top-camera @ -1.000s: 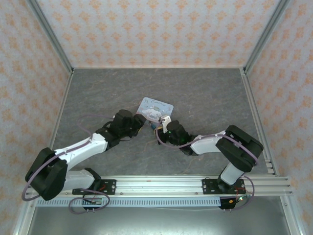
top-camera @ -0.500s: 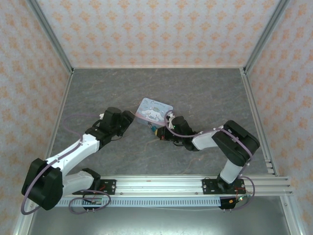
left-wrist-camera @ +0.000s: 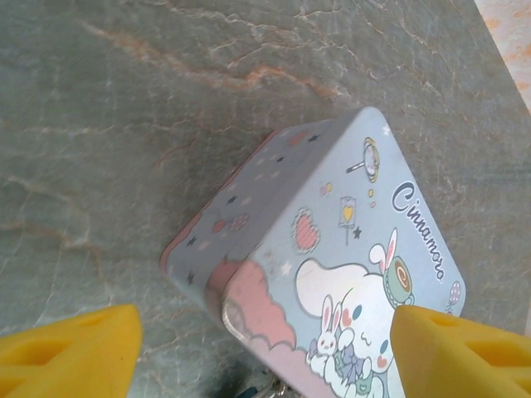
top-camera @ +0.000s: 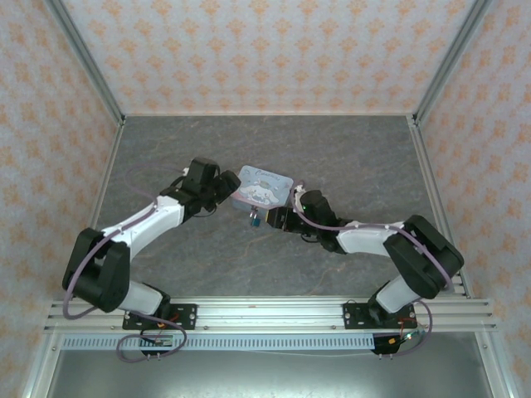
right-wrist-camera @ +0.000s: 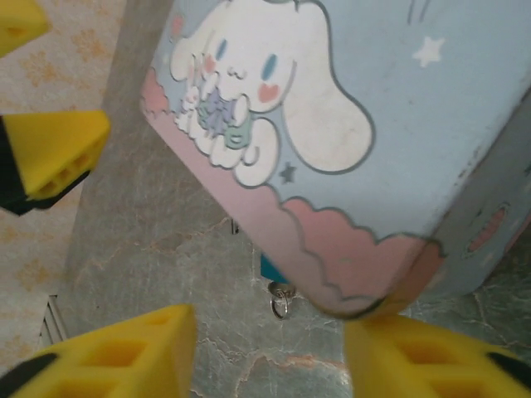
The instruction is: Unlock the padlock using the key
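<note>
Smooth printed tin (left-wrist-camera: 348, 240), stone-look table (left-wrist-camera: 124, 99), matt plastic left tool (left-wrist-camera: 265, 325).

Cursive lettering reading "Cinnamoro", its last letters unclear, runs along the lid edge of the pale-blue tin (left-wrist-camera: 348, 240), beside a white cartoon character.

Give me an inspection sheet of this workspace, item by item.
Surface: grey marbled table, flat.
Job's things: padlock, teal, by the tin's edge and partly hidden by it; small metal ring beside it, too small to identify.
Also the job's: tin, pale blue with a cartoon character, between the two grippers.
Grippers: left gripper open, the tin beyond its fingertips, nothing between them; right gripper open, facing the tin's opposite end, holding nothing.
Cables: purple cable along each arm; no snag seen.
Surroundings: patterned walls; metal rail at the arms' bases.
</note>
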`<move>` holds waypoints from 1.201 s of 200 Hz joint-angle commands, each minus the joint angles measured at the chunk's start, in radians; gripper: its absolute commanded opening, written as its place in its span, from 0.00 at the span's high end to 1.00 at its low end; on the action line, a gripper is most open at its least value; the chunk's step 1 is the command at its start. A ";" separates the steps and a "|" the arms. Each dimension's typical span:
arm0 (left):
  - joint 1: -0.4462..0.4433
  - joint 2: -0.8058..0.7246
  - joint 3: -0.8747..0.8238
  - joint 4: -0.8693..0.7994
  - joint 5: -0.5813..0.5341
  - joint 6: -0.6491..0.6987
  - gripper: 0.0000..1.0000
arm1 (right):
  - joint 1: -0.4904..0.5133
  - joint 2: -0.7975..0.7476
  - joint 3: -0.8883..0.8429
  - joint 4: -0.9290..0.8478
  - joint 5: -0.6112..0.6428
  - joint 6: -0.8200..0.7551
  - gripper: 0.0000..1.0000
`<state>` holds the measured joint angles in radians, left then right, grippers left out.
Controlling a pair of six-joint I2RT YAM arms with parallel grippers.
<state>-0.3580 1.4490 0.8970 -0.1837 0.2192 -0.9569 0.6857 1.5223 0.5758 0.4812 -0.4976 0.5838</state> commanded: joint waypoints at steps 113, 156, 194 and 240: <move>0.011 0.225 0.048 -0.111 0.065 0.138 0.21 | -0.094 0.116 0.173 -0.039 -0.061 -0.105 0.41; -0.011 0.125 -0.093 -0.076 0.056 0.091 0.21 | -0.148 0.183 0.195 0.077 -0.137 -0.117 0.41; -0.020 0.079 -0.144 -0.077 0.026 0.070 0.20 | -0.149 0.124 0.098 0.182 -0.128 -0.130 0.39; -0.022 0.083 -0.125 -0.077 0.027 0.067 0.20 | -0.147 0.136 -0.049 0.396 -0.164 -0.089 0.29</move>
<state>-0.3668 1.5070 0.7975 -0.1329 0.2802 -0.8928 0.5377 1.6508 0.5861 0.6750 -0.6292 0.4812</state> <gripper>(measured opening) 0.798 0.673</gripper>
